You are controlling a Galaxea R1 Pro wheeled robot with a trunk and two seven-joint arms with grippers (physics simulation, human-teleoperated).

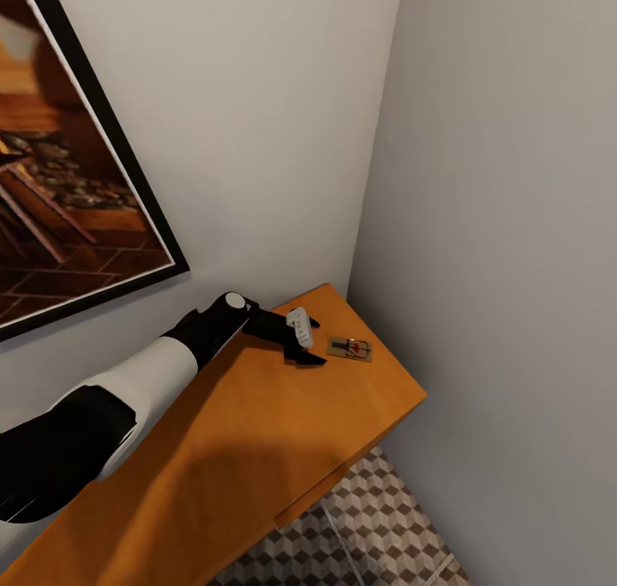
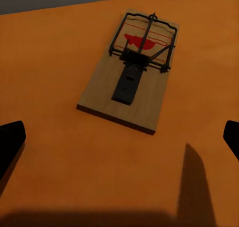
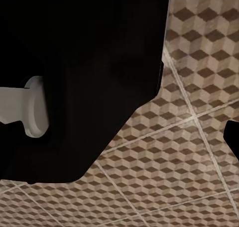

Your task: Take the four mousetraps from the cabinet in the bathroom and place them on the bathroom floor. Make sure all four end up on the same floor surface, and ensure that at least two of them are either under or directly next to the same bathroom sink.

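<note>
One mousetrap (image 1: 349, 348), a small brown board with dark wire and a red mark, lies flat on the orange-wood cabinet (image 1: 257, 432) top near its far right corner. My left gripper (image 1: 314, 341) hovers just left of it, open, and holds nothing. In the left wrist view the mousetrap (image 2: 132, 72) lies ahead of the left gripper (image 2: 119, 142), beyond its dark fingertips (image 2: 10, 142). The right wrist view looks down on the cube-patterned bathroom floor (image 3: 189, 152), with one dark fingertip (image 3: 232, 137) of the right gripper at the frame edge, set wide.
Two grey walls meet in a corner right behind the cabinet's end. A framed picture (image 1: 60, 183) hangs on the wall at the left. Patterned floor (image 1: 386, 526) shows below the cabinet's front edge. A dark part of the robot's body (image 3: 84, 77) blocks much of the right wrist view.
</note>
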